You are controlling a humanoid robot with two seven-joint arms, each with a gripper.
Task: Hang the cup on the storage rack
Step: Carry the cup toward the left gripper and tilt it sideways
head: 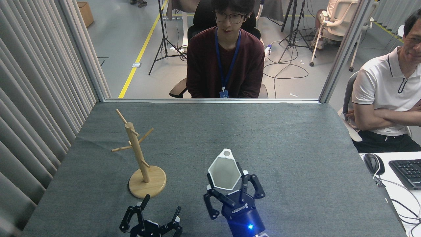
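White, the cup (225, 171) sits gripped in our right pincer (230, 192), tab hole far-side, probably to meet a peg of the storage rack (138, 154) just left, while our left pincer (159, 207) gapes empty.

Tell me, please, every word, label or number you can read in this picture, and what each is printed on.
Right gripper: white lettering on its black body, upside down and too small to read.
Left gripper: partial white marks at the frame edge, unreadable.
Blue badge on the seated person's lanyard: print too small to read.
Keyboard: key legends blurred.
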